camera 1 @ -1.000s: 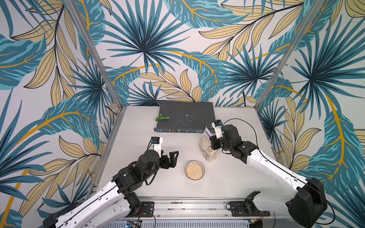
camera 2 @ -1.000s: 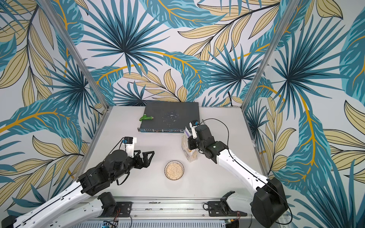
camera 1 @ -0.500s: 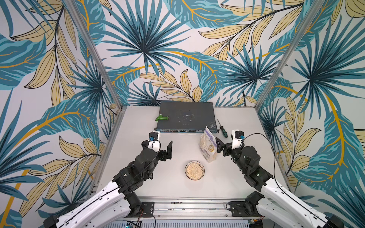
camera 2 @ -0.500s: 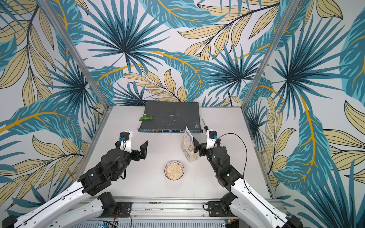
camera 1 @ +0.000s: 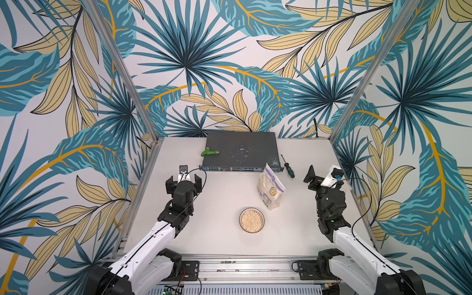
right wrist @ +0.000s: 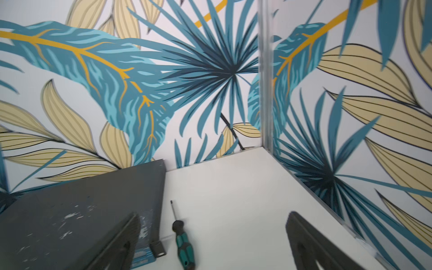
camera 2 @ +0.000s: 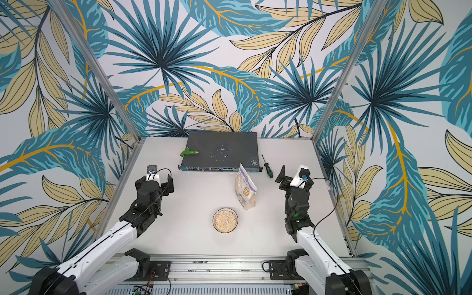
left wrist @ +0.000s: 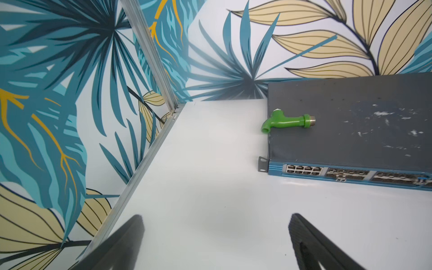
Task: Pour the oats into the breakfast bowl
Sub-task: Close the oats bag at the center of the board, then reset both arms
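Left gripper [left wrist: 215,233]: jaws spread wide, empty, above the table [camera 1: 224,199].
Right gripper [right wrist: 215,217]: jaws spread wide, empty, well apart from the pouch.
Oats pouch [camera 1: 271,187]: upright, near network switch [camera 1: 241,150] and screwdriver [camera 1: 288,169].
Breakfast bowl [camera 1: 240,219]: holds pale flakes, near pouch, between the 2 arms.

I am looking at a robotics lab test cell rather than a kitchen: a bare white table [camera 1: 224,194] is boxed in on three sides by wall panels [camera 1: 191,63] printed with tropical leaves, joined at the corners by aluminium posts [camera 1: 121,69]. A white-and-black left arm [camera 1: 153,237] and right arm [camera 1: 357,245] are mounted on a metal rail [camera 1: 245,265] along the open front edge, with a bare circuit board [camera 1: 169,291] below it. The things set out are mismatched props: a network switch [camera 1: 240,150], a green plastic tap [camera 1: 209,152], a screwdriver [camera 1: 288,167], a pouch of oats [camera 1: 270,189] and a small bowl [camera 1: 251,220].
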Tool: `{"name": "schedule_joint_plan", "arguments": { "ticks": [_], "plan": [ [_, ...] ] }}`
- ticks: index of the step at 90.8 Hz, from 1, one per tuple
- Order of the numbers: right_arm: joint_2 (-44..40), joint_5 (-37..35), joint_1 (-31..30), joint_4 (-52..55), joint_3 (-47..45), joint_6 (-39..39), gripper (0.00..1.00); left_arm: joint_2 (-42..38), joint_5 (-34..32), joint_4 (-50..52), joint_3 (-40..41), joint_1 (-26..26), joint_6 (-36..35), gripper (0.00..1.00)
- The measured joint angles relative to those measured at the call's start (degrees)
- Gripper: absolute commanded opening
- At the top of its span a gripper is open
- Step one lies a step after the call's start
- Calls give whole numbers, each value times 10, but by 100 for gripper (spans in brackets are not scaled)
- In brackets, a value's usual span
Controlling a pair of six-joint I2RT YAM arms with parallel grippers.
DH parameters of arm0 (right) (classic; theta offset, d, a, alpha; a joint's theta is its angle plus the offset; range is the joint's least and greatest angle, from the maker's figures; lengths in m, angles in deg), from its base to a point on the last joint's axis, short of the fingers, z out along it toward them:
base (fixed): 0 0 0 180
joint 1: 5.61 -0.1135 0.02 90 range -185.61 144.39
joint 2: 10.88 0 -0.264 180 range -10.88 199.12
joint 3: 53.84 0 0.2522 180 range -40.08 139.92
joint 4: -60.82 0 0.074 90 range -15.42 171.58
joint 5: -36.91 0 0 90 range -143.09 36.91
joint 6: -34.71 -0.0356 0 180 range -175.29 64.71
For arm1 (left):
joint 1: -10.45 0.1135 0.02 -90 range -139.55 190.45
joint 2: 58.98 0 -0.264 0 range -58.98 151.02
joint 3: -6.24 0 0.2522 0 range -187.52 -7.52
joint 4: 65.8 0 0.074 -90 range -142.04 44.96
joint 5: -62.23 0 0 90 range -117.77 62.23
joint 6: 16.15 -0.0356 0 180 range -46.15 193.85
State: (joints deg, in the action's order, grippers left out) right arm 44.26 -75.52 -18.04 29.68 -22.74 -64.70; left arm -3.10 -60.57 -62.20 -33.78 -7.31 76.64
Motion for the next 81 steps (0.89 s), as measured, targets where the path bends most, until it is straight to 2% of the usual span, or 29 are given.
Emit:
{"name": "schedule_joint_plan", "arguments": {
  "ticks": [9, 22, 36, 57, 71, 81],
  "plan": [
    [65, 24, 59, -52, -21, -8, 100, 43, 20, -52, 25, 34, -11, 100],
    [146, 50, 75, -94, -30, 14, 100, 111, 45, -120, 47, 63, -26, 100],
    [171, 64, 84, -140, -27, 51, 100, 163, 72, -169, 50, 68, -42, 100],
    [191, 80, 93, -177, -59, 84, 100, 201, 105, -215, 41, 76, -66, 100],
    [221, 100, 96, -167, -30, 95, 100, 222, 152, -244, 32, 115, -64, 100],
    [226, 131, 97, -165, -24, 106, 100, 266, 187, -295, 31, 145, -53, 100]
  ]
}}
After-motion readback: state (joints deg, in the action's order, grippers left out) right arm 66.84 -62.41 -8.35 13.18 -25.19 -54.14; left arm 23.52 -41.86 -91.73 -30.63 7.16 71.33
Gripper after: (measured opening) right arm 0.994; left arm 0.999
